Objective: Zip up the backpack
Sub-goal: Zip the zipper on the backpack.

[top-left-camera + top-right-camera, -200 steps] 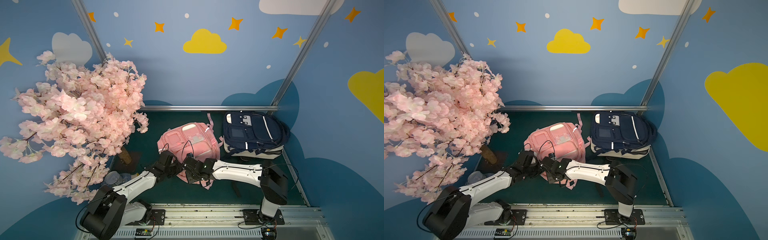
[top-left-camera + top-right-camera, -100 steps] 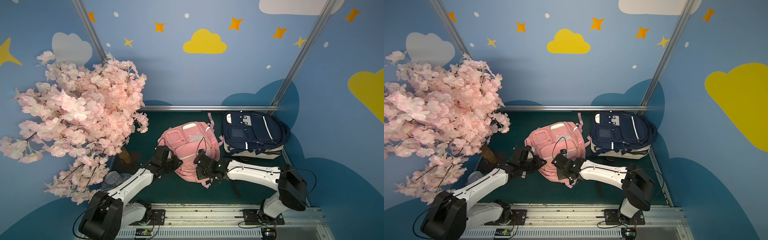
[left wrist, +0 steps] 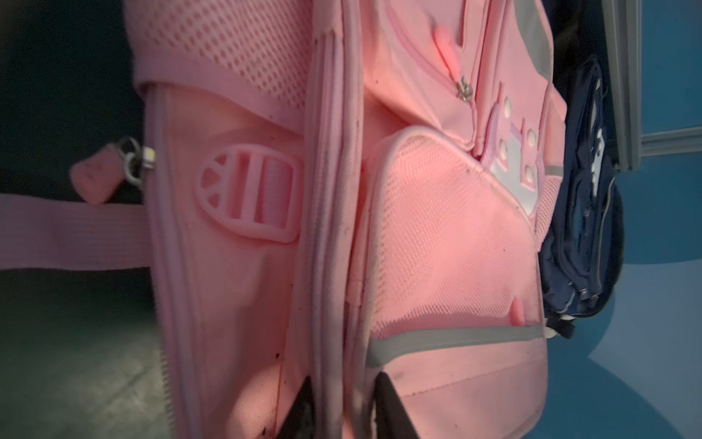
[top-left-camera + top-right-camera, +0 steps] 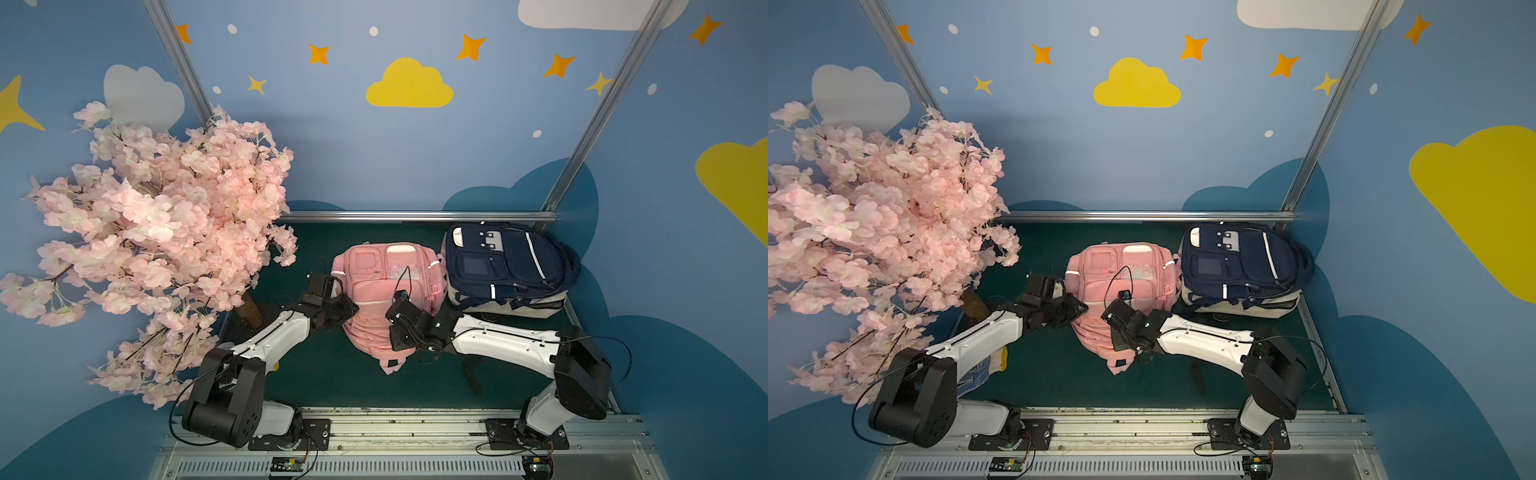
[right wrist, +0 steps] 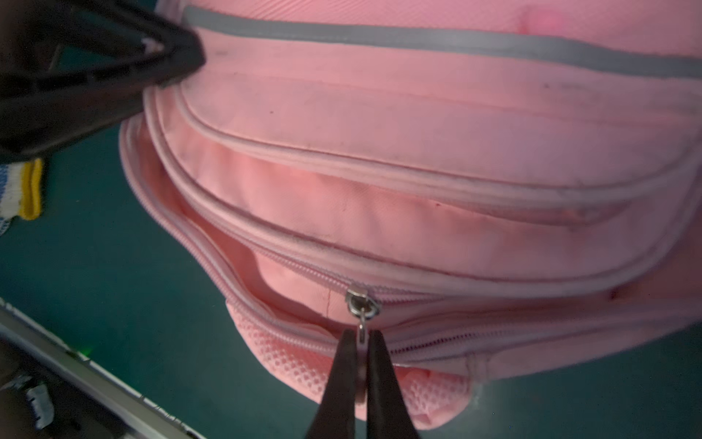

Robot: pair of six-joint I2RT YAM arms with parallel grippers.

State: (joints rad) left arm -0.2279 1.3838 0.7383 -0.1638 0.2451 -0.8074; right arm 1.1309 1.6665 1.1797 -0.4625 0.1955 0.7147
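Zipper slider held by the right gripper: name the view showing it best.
Right wrist view: the zipper slider sits close and sharp, its pull pinched in the right gripper. In both top views the right arm hides it; the left wrist view shows only the pink backpack's side.

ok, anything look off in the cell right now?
Yes: a stray work glove, white with a yellow cuff, lies on the green mat, partly under the left arm. It isn't part of the task. One zipper on the pink backpack gapes open beside its slider, whose zipper pull the right gripper pinches.
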